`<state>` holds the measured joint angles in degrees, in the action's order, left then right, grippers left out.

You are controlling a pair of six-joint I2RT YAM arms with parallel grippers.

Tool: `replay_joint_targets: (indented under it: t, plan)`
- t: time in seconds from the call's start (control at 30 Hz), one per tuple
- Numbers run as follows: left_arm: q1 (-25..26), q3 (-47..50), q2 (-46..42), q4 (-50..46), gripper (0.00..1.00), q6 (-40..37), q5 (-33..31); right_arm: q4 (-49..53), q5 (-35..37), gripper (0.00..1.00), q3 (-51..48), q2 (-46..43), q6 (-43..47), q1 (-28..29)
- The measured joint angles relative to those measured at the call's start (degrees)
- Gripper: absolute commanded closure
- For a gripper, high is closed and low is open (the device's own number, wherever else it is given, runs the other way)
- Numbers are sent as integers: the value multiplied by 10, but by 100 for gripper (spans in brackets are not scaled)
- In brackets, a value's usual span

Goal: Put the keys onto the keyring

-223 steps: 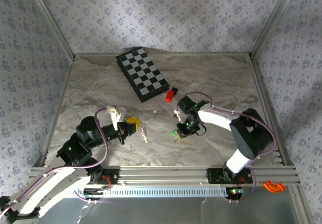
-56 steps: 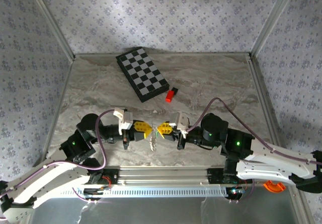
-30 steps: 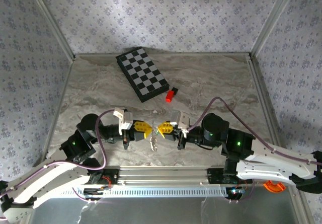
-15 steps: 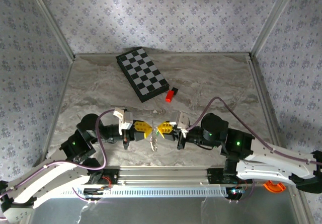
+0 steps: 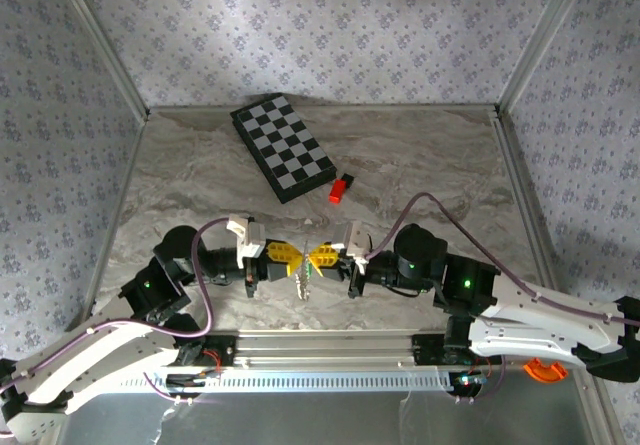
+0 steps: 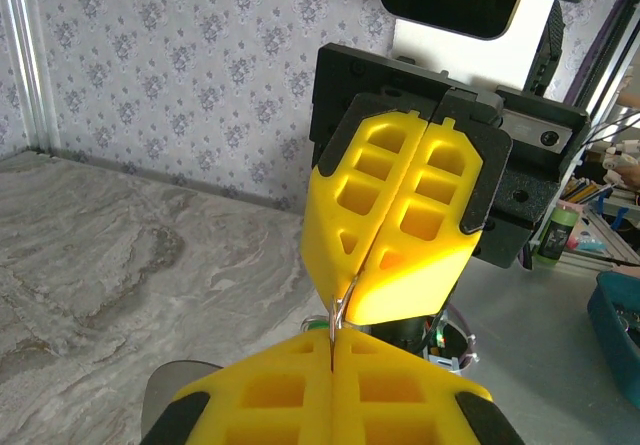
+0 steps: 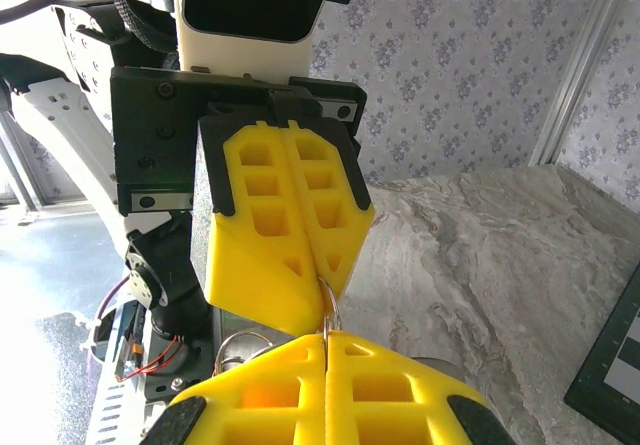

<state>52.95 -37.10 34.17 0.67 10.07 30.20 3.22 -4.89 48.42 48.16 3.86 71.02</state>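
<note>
Low on the bench, toward 6 o'clock, the two arms are meeting tip to tip. The left end effector is pointing to 3 o'clock with its yellow fingers pressed together, pinching the keyring, which is dangling toward 6 o'clock under the meeting point. The right end effector is pointing to 9 o'clock, also pinched together, and seems to be gripping the green-headed key; a speck of green is showing just below its tips. In the wrist views, thin metal is poking out of each seam. A checkerboard is lying toward 11 o'clock.
</note>
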Motion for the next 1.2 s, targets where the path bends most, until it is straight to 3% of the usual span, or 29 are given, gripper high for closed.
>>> replay_joint_targets:
  t: [0.63, 1.2]
  plan:
    - [3, 0, 1, -5, 100, 0, 5, 0, -2, 100, -1, -2, 14, 7]
    - [3, 0, 1, -7, 100, 0, 4, -17, 68, 100, -19, -7, 52, 41]
